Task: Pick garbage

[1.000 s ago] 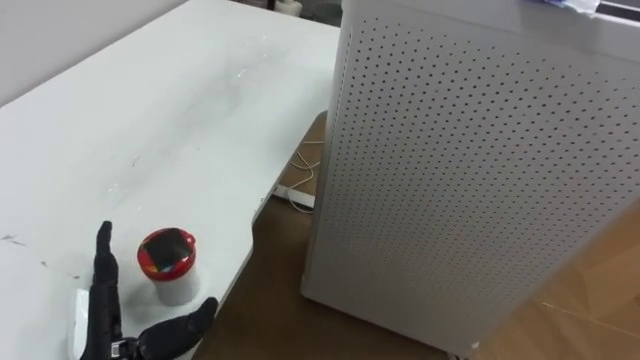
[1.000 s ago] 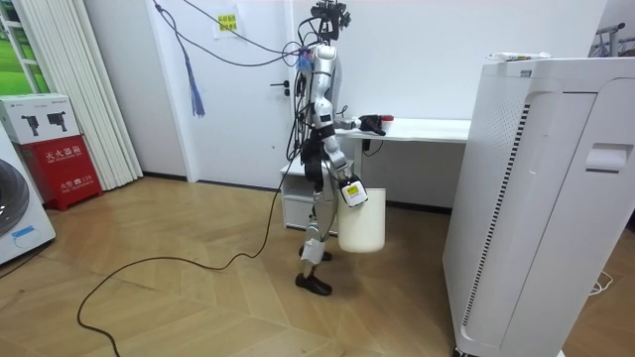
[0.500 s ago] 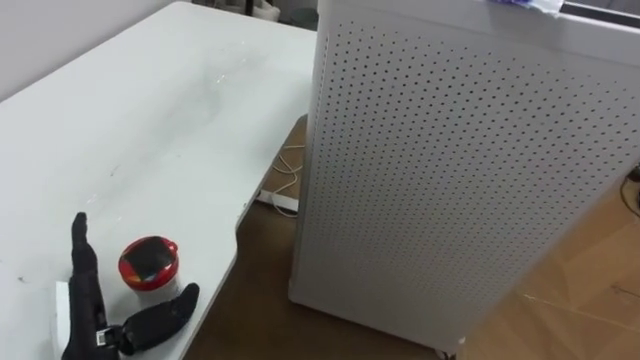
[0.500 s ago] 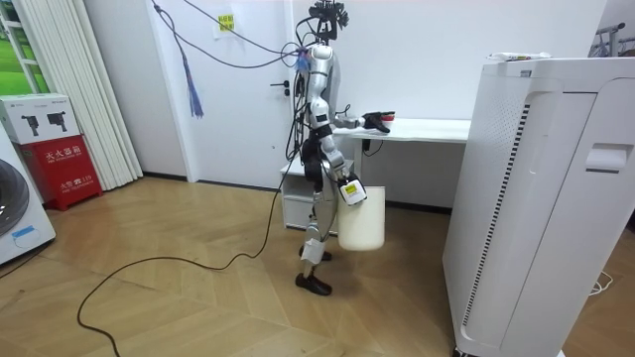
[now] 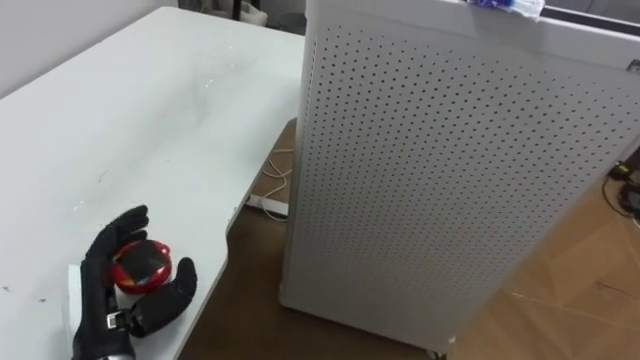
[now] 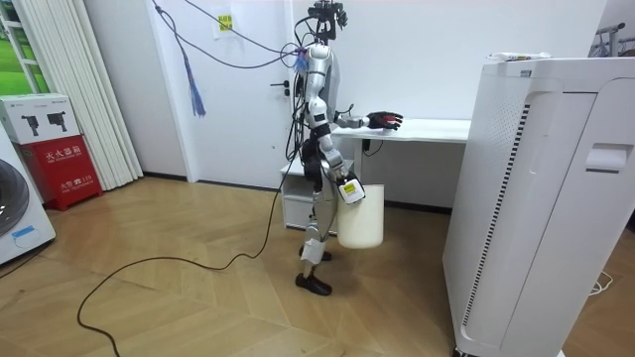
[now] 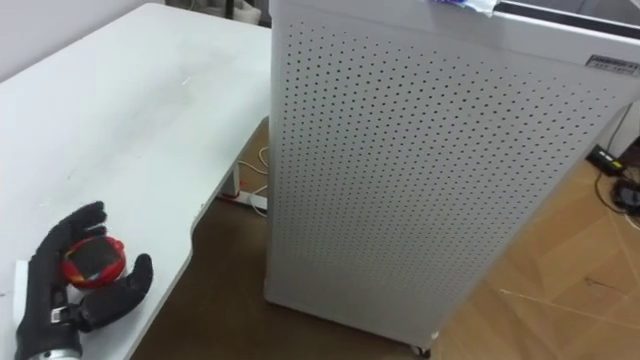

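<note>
A small white cup with a red lid (image 5: 137,266) stands near the front edge of the white table (image 5: 120,120). My left hand (image 5: 103,300), in a black glove, is closing on the cup, fingers curled over its far side and thumb on the near side. The right eye view shows the same cup (image 7: 92,260) and left hand (image 7: 52,292). In the room view I stand beside the table with my left hand (image 6: 382,121) stretched over it. My right hand (image 6: 347,190) hangs low at a white bin (image 6: 362,220) that is off the floor.
A tall white perforated cabinet (image 5: 450,190) stands close to the right of the table. A white power strip with a cable (image 5: 268,203) lies on the wooden floor in the gap between them. A red box (image 6: 58,149) stands at the room view's left.
My left hand's fingers were straight beside the cup and have now curled round it. The eye view has shifted, so the cabinet shows further left.
</note>
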You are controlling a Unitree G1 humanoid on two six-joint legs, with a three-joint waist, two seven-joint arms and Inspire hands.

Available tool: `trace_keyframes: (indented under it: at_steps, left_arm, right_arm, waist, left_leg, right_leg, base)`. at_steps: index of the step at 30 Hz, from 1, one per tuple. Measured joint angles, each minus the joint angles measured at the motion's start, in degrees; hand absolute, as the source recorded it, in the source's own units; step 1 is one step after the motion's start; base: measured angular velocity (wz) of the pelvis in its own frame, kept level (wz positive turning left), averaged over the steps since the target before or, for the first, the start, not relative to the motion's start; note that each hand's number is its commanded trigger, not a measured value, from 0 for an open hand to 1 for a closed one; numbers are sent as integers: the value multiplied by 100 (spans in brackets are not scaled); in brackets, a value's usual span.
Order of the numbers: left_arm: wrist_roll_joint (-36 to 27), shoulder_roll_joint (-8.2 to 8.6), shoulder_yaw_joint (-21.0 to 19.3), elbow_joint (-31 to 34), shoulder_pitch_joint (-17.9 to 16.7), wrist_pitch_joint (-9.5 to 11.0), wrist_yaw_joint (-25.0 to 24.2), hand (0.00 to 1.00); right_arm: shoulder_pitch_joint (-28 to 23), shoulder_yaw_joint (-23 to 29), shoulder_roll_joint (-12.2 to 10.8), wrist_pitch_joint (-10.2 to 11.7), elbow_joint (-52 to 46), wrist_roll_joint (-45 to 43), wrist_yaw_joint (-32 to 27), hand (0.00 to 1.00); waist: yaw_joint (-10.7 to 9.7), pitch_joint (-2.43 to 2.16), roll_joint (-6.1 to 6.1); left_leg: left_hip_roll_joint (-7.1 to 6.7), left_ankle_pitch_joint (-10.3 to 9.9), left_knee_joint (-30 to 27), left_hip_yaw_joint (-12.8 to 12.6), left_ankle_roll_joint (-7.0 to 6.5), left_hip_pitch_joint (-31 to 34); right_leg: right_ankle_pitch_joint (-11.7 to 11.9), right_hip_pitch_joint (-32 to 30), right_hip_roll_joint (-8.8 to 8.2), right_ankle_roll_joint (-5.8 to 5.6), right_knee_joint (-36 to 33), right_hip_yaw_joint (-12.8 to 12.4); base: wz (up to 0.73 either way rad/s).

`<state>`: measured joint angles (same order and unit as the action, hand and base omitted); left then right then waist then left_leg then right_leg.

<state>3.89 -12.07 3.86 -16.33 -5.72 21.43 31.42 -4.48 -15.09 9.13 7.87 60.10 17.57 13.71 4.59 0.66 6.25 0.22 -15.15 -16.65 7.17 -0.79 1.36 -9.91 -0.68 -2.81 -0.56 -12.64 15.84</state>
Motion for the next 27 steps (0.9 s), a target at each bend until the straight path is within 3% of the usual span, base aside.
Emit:
trace_keyframes:
  at_steps: [8,14,18,22,27]
  left_arm:
    - [4,18,114,-19,21,-1,-218,100]
    - [-25,57,242,-18,88,-2,-613,100]
    - [-360,72,420,-17,141,-5,-830,100]
    - [-702,81,628,-9,149,-36,-1140,100]
    - [-729,258,704,364,148,-257,-1653,100]
  right_arm:
    - [14,-1,-4,-39,-2,-18,2,100]
    - [10,0,-37,-39,-18,-61,-50,100]
    - [59,2,-49,-39,-20,-55,-101,100]
    - [172,5,-44,-37,-23,-19,-246,100]
    - [579,80,-32,-35,-37,14,-248,100]
  waist:
    - [9,45,-66]
    - [0,28,-57]
    - [-16,6,-45]
    - [-31,-23,-113]
    - [-131,6,-167]
  left_leg:
    - [-3,0,2,-22,0,10]
    - [-6,0,3,-97,0,33]
    - [-5,0,-11,-119,0,58]
    - [-3,0,-49,-189,0,56]
    - [11,2,-102,-273,-3,229]
  right_leg:
    - [5,-9,2,1,-4,5]
    - [6,-30,-1,0,-17,-4]
    - [6,-54,-1,1,-27,-4]
    - [15,-58,2,4,-29,-50]
    - [55,-291,1,21,-124,-145]
  base:
    - [0]
    - [-1]
    - [-1]
    - [-1]
    - [-9]
